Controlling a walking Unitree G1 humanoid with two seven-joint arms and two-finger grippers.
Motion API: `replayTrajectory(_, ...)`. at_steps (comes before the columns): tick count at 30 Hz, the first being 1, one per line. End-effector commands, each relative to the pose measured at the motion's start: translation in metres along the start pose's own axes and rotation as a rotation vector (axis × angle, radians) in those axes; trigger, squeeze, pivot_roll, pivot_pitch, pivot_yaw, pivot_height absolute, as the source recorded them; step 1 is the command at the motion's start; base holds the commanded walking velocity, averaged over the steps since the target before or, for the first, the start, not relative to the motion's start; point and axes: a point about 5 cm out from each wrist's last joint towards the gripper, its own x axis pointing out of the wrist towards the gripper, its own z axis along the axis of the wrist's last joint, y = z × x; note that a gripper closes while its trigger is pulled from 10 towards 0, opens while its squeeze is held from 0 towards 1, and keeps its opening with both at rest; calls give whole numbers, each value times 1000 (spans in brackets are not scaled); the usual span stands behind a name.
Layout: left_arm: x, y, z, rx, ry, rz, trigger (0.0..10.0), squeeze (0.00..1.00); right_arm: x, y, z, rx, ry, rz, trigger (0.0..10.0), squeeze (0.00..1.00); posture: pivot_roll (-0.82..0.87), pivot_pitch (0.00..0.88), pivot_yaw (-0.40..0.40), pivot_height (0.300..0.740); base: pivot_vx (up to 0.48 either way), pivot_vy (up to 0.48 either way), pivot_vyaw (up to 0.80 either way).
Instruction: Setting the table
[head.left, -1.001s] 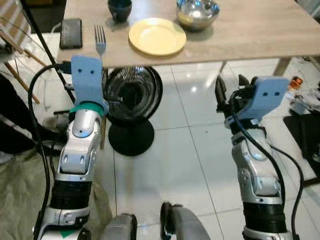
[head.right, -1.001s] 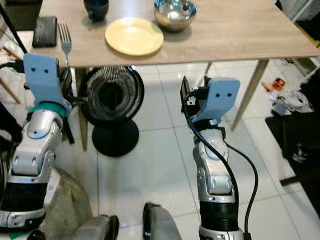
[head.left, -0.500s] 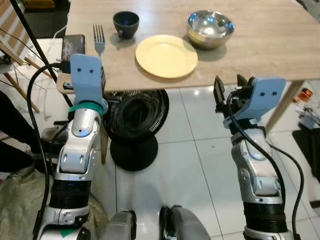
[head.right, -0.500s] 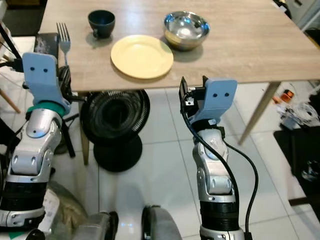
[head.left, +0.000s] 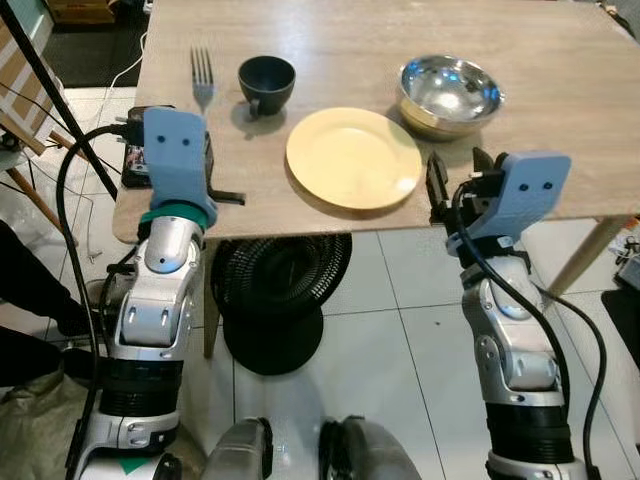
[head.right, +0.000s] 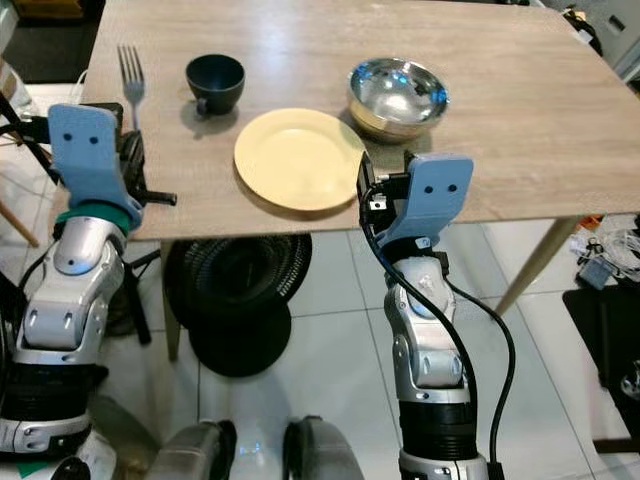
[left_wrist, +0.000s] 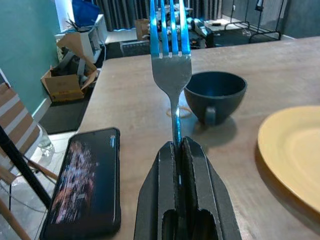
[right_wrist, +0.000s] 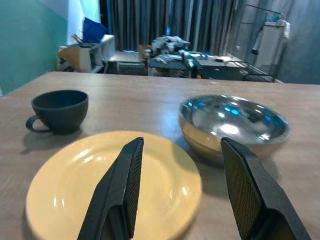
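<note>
left wrist view: left tool (left_wrist: 177, 150) clamped on fork (left_wrist: 171, 60) handle; right wrist view: right tool (right_wrist: 182, 190) fingers spread wide, empty, above plate (right_wrist: 75, 185)

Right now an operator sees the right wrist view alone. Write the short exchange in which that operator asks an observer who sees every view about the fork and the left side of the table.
Operator: Where is the fork?
Observer: The left gripper is shut on its handle, with the tines pointing out over the table.
Operator: How does it sit against the cup?
Observer: Its tines are to the left of the cup and apart from it.
Operator: Is anything near that gripper?
Observer: A phone lies flat by the table's left edge.
</note>
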Motion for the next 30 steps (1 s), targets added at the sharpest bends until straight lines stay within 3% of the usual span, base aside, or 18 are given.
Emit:
replayTrajectory(1,-2,-6,-4,-23,20,-27,10000,0,-3,-4,-3,-6,10,-12,10000,0,28,79,16,740,0,0,0)
replayTrajectory(12,-2,-7,-9,-69,68,-32,10000,0,-3,-3,-3,-4,8,-7,10000,0,28,82,16,740,0,0,0)
replayTrajectory(21,-1,-7,-14,-144,117,-26,10000,0,-5,-3,-4,-3,14,-5,10000,0,28,97,13,740,0,0,0)
replayTrajectory(30,9,-9,-21,-246,220,-33,10000,0,-5,-2,-2,-25,18,20,10000,0,25,138,0,740,0,0,0)
